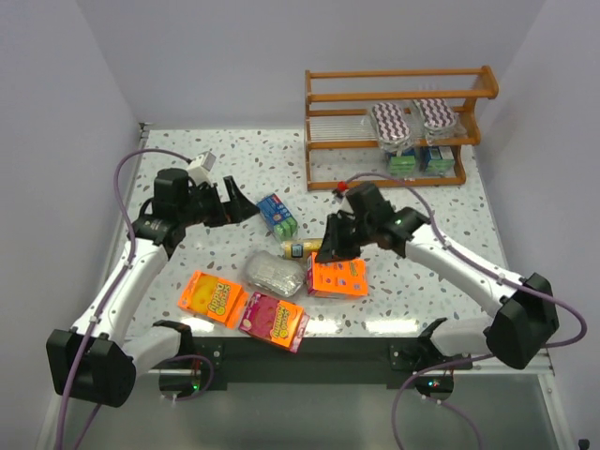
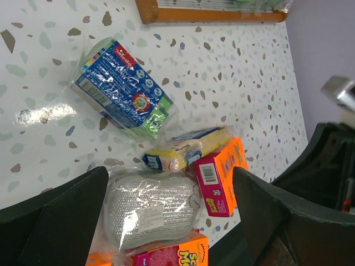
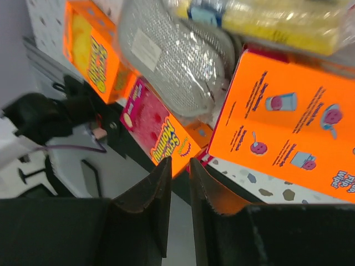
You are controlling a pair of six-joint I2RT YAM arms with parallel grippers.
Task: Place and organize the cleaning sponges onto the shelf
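Note:
The shelf stands at the far right with two zigzag oval pads on its middle tier and blue-and-green blocks below. Loose on the table lie a blue-and-green pack, a yellow block, a silver wrapped pad, an orange box, an orange pack and a pink pack. My left gripper hangs open just left of the blue-and-green pack. My right gripper is shut to a thin slit beside the orange box's corner, with nothing seen between its fingers.
The near table edge and a dark rail run just below the pink pack. The shelf's foot shows at the top of the left wrist view. White walls close in the table on the left, back and right.

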